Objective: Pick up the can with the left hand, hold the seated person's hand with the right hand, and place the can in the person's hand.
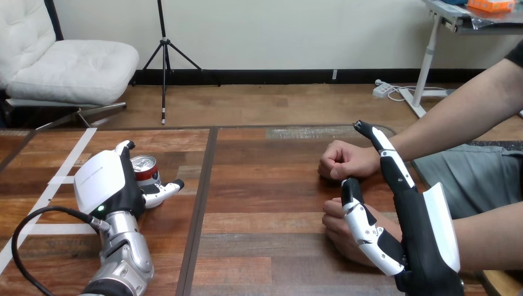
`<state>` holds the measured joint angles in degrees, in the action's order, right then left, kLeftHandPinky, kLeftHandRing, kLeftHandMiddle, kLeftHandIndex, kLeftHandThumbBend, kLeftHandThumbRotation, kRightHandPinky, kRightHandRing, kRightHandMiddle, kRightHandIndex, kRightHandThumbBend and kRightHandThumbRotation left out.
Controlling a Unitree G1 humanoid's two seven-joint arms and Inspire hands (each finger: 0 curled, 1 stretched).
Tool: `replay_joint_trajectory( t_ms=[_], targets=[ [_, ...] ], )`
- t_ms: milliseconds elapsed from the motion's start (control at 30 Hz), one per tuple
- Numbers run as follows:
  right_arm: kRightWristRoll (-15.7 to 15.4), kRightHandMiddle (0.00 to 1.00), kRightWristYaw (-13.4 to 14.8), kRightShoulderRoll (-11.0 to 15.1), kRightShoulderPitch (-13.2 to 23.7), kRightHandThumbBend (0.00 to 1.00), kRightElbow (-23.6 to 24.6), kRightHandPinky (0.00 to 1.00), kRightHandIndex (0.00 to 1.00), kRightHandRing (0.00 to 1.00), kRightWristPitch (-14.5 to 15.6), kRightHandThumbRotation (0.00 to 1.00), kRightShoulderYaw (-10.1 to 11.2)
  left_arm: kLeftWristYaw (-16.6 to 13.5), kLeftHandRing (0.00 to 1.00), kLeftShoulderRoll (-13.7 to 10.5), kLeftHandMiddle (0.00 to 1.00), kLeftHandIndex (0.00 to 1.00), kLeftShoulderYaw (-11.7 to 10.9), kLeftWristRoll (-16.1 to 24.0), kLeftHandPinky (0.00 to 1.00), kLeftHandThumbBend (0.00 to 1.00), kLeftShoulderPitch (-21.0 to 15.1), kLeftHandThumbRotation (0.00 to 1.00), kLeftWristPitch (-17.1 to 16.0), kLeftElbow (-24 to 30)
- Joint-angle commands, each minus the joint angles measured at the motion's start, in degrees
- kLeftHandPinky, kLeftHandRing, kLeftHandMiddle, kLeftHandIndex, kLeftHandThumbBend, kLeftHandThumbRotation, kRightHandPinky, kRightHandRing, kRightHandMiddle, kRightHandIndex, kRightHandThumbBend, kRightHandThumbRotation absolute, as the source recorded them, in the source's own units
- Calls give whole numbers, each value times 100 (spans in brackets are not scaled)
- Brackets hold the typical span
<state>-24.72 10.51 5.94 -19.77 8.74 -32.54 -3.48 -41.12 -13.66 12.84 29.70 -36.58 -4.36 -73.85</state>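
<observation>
Left hand (111,182) is open beside the upright can (145,168); the person's nearer hand (334,229) (under the straight-fingered, empty right hand (422,237)) is found at four o'clock.

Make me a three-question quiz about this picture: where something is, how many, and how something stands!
1. Where is the can? A the table's left part; B its right part; C the floor.
2. How many of the person's hands rest on the table? A none; B one; C two.
3. How is the can? A upright; B lying down; C crushed flat.
Answers: 1 A, the left hand is open beside it there. 2 C, the person's fist and the person's other hand, both by the right hand. 3 A, its silver top faces up.
</observation>
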Motion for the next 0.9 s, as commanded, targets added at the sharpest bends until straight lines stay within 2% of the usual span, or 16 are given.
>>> replay_joint_trajectory(
  t_ms=[0,200,233,433,867],
  targets=[
    [12,94,-26,87,202,24,267,96,91,96,-1,58,76,13,77,-170,81,81,-17,-49,71,87,-419,35,-68,18],
    [47,94,-48,105,183,23,322,95,91,96,56,59,59,-22,71,-166,76,78,-102,-153,64,83,-367,26,-300,41],
    [49,94,-51,108,179,24,331,96,91,96,65,59,57,-29,69,-166,74,76,-109,-170,62,82,-360,21,-336,43],
    [74,94,-74,126,169,23,352,96,91,96,85,60,55,-49,63,-162,69,71,-177,-304,57,80,-331,6,-564,33],
    [-11,94,-81,131,124,24,426,95,90,95,144,60,62,5,59,-131,64,66,-291,-464,51,77,-345,0,-739,-24]
  ],
)
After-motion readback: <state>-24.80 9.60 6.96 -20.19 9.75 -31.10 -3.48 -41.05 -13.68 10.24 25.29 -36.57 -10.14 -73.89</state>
